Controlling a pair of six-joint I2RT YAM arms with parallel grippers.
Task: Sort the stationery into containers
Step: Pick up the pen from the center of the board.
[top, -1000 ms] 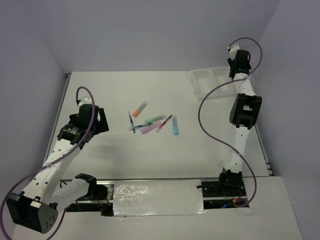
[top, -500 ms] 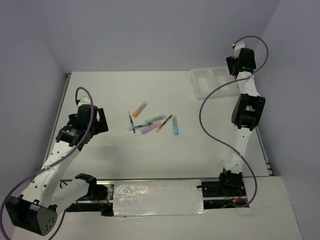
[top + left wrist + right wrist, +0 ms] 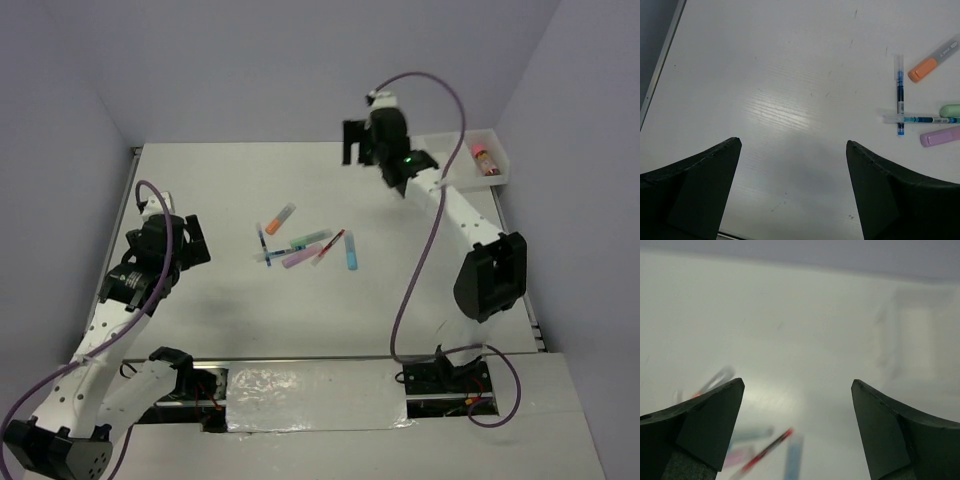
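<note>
The stationery lies in a loose pile at mid-table: an orange highlighter (image 3: 280,217), two blue pens (image 3: 263,243), a green highlighter (image 3: 312,238), a purple highlighter (image 3: 300,256), a red pen (image 3: 328,247) and a light-blue highlighter (image 3: 351,250). The white tray (image 3: 462,184) stands at the back right, with a pink-capped tube (image 3: 484,158) in its right compartment. My left gripper (image 3: 190,240) is open and empty left of the pile. The left wrist view shows the blue pens (image 3: 899,92) and the orange highlighter (image 3: 932,60). My right gripper (image 3: 352,145) is open and empty, high behind the pile, which blurs below it (image 3: 767,449).
The right arm (image 3: 450,205) and its purple cable cross in front of the tray's left part and hide it. The table's left edge (image 3: 128,200) runs close to the left arm. The walls stand behind and on both sides.
The right arm has swung from over the tray leftward to above the table's back middle, uncovering the tube in the right compartment. The left arm has drifted slightly left.
</note>
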